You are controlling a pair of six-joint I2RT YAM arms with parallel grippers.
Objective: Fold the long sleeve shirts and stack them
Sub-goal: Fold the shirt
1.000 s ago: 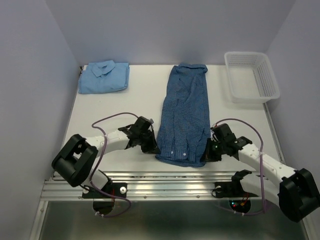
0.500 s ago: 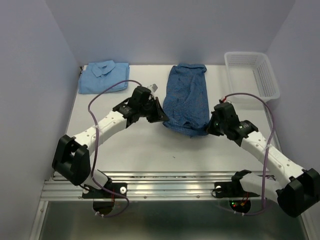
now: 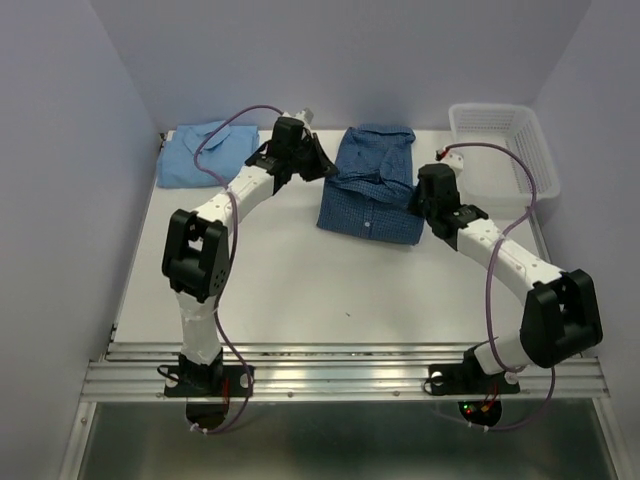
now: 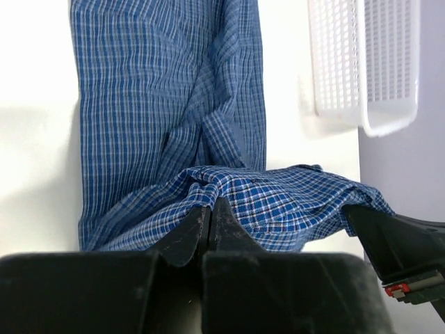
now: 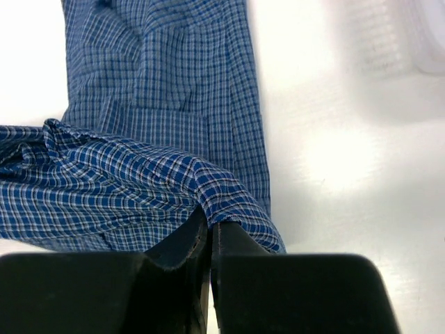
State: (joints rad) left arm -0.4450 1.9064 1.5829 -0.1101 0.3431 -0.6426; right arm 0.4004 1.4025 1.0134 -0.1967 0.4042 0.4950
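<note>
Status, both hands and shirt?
Left hand shut on checked shirt edge. Right hand shut on same edge. Shirt doubled over toward collar. Nothing in the way; light blue shirt folded, far left.

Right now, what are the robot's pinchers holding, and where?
The left gripper and the right gripper each pinch the dark blue checked cloth shirt at opposite ends of its lifted edge.

Both wrist views cut the checked shirt (image 4: pixel 160 104) off at the top edge. The left wrist view cropped the basket (image 4: pixel 361 62); the right showed it blurred. From above, the left arm (image 3: pixel 240 190) covered the light shirt's (image 3: pixel 195 160) corner.
</note>
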